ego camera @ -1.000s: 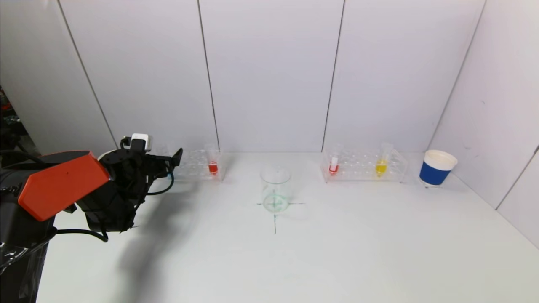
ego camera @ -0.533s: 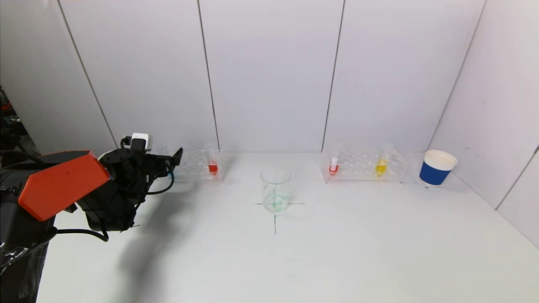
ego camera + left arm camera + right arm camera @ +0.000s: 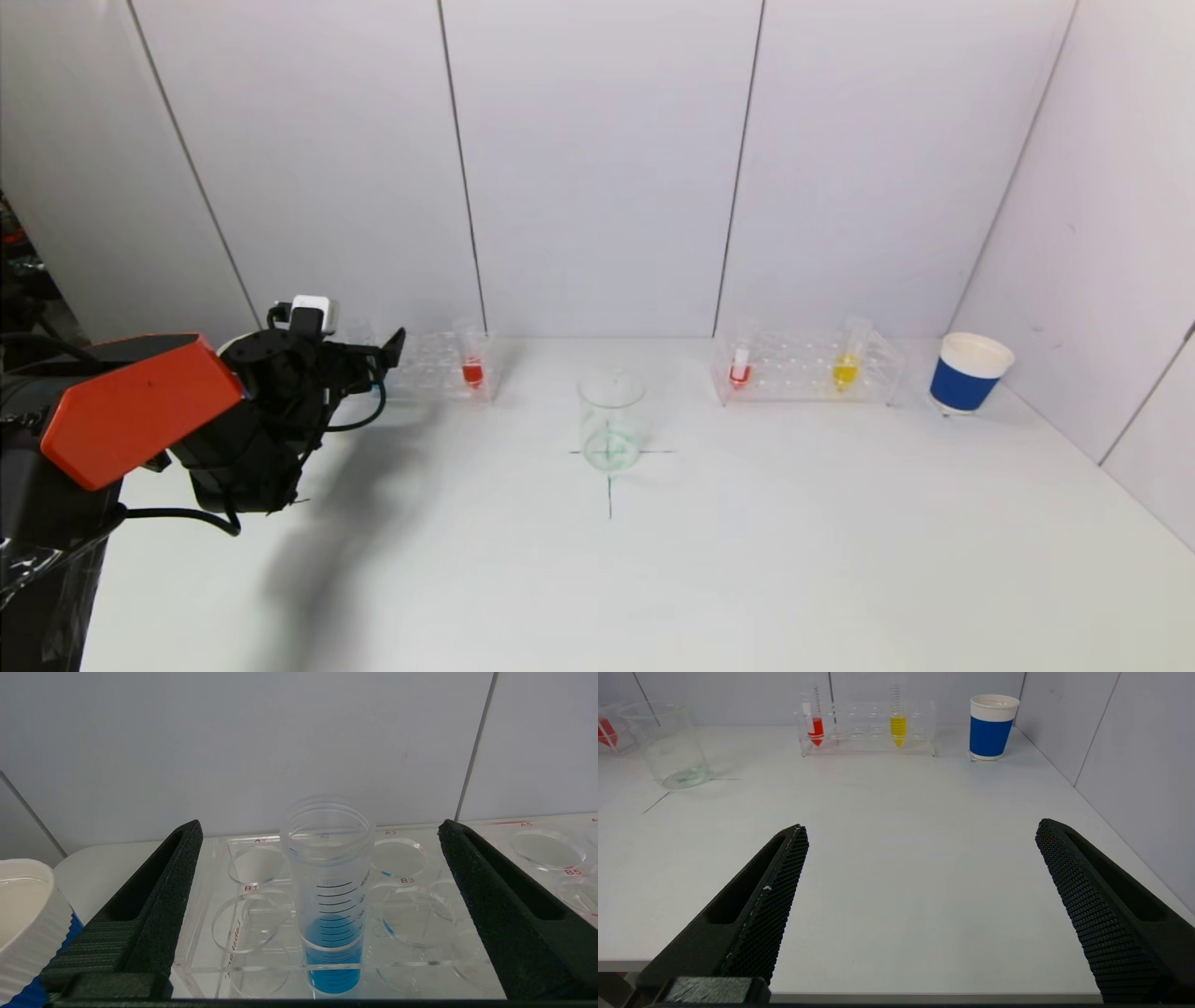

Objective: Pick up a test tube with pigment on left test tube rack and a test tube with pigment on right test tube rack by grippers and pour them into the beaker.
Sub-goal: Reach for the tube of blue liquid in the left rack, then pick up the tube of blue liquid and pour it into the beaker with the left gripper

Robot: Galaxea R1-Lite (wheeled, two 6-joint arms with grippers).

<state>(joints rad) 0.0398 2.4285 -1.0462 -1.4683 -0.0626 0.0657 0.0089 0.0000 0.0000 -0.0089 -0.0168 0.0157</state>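
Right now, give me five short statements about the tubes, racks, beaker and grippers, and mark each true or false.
1. The left gripper is open around the blue tube. True.
2. The blue tube is lifted clear of the left rack. False: it stands in a hole.
3. The beaker holds yellow liquid. False: only a faint green trace.
4. The right rack holds a red tube and a yellow tube. True.
5. The right gripper holds a tube. False: it is open and empty.

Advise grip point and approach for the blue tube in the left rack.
Grip the blue tube on its clear wall between the rack plate and the threaded mouth, level from the front. It stands upright, and the open left gripper already straddles it, neither finger touching.
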